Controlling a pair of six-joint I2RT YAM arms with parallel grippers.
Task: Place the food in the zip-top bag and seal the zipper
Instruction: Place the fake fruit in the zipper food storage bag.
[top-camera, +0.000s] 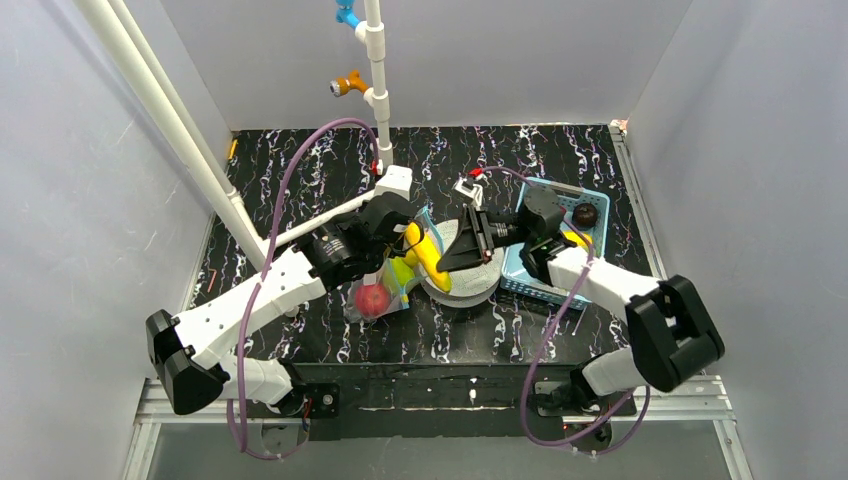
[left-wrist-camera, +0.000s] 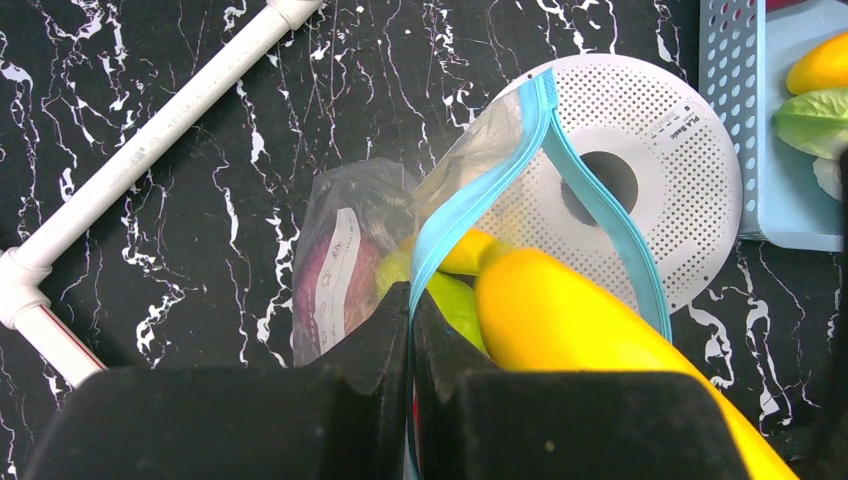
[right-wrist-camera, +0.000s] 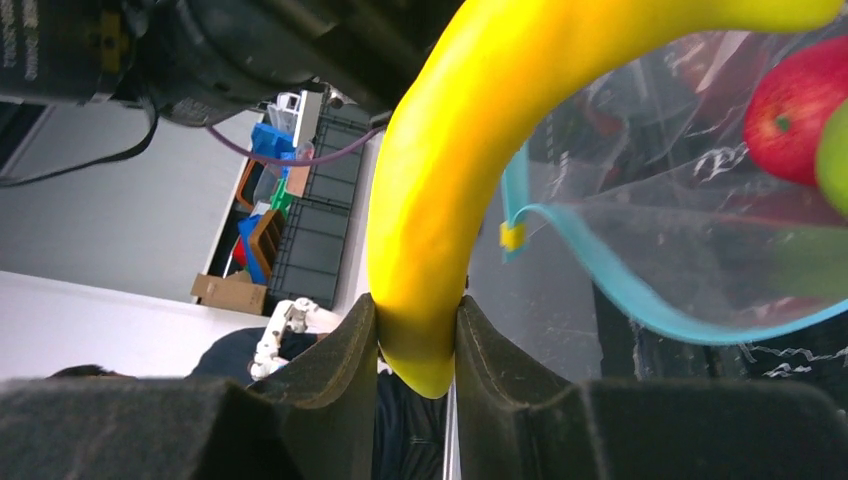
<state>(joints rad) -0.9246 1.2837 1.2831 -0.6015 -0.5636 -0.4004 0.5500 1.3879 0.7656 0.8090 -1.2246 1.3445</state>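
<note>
Yellow toy banana, clamped in the right gripper, pokes into the clear crinkly plastic bag (left gripper pinches its teal zipper strip).

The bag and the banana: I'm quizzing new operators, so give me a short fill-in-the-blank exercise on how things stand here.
The right gripper is shut on the ___.
The left gripper pinches the bag's teal ___.
The apple lies ___ the bag.
Missing words: banana; zipper; inside.
</note>
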